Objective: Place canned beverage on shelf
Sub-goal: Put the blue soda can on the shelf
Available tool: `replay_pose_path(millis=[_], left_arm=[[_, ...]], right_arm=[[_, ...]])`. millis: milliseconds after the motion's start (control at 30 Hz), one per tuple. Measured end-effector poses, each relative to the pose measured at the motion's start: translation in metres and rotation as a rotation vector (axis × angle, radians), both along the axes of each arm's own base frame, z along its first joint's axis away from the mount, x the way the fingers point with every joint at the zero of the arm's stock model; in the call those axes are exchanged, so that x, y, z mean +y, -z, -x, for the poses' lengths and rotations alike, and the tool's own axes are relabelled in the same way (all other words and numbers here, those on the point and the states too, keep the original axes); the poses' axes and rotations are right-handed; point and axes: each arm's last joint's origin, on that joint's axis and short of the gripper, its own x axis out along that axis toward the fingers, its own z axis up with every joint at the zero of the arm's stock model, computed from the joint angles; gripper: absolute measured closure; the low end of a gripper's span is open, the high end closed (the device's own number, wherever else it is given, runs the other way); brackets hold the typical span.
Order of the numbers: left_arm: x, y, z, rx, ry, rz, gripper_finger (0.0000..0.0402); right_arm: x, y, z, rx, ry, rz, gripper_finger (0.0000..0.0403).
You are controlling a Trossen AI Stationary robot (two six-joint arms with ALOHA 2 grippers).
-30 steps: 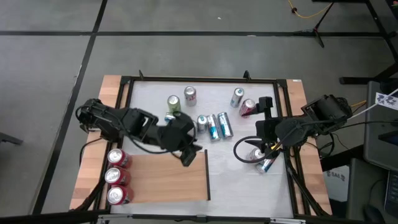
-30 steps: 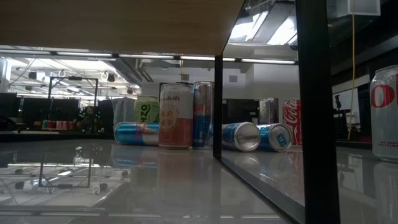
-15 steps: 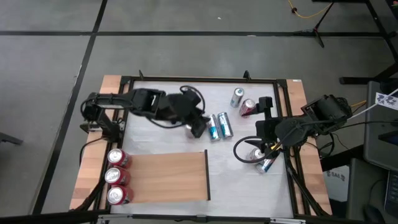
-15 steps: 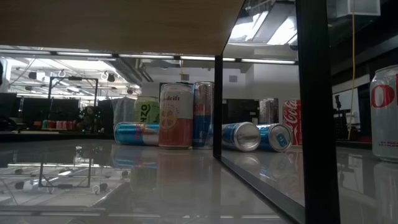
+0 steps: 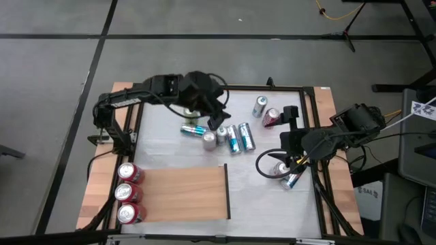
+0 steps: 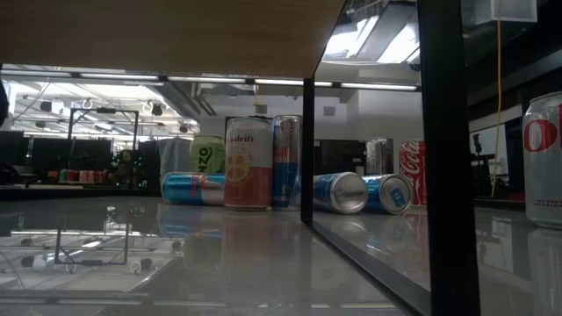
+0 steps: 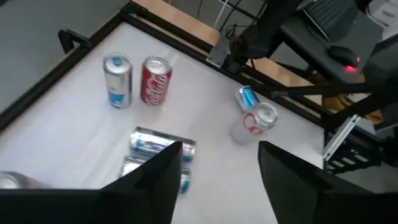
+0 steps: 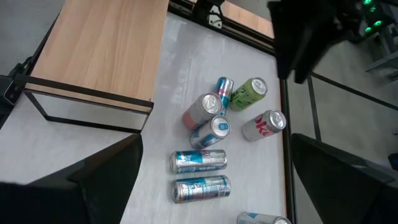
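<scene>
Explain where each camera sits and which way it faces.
High: above table, facing down at a slant; left arm, right arm.
Low: tabletop level, facing across under the shelf; no arm clear.
Left wrist: on left arm, facing cans; own fingers.
Right wrist: on right arm, facing shelf; own fingers.
Shared: both wrists see two lying blue cans.

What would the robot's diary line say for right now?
left gripper: open, empty, above loose cans | right gripper: open, waiting at right side | shelf: nothing being carried to it

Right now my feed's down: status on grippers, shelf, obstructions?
Left gripper open, empty, above loose cans. Right gripper open, right side. Three red cans at shelf's left end. Nothing blocking.
</scene>
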Motion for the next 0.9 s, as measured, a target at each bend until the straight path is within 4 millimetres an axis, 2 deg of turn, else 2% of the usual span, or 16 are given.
replay_pose_path(millis=[133, 300, 467, 600, 800, 900], left_arm=[[0.021, 0.0, 0.003, 0.016, 0.02, -0.078, 0.0156], [0.045, 0.001, 0.008, 0.043, 0.041, -0.196, 0.0132], [0.064, 0.003, 0.016, 0.103, 0.048, -0.263, 0.0126], [0.074, 0.004, 0.019, 0.115, 0.031, -0.273, 0.0125], [0.077, 0.004, 0.02, 0.122, 0.024, -0.292, 0.0125], [0.076, 0.004, 0.02, 0.122, 0.023, -0.294, 0.0125]], right_arm=[[0.0, -0.005, -0.005, -0.062, -0.008, 0.02, 0.0008], [-0.016, -0.012, -0.015, -0.145, 0.067, 0.011, 0.0008], [-0.058, -0.011, -0.019, -0.103, 0.22, -0.025, 0.0008], [-0.097, -0.003, -0.017, 0.0, 0.363, -0.03, 0.0008], [-0.15, 0.004, -0.017, 0.084, 0.328, -0.147, 0.0008], [-0.179, 0.012, -0.013, 0.124, 0.367, -0.17, 0.0008]])
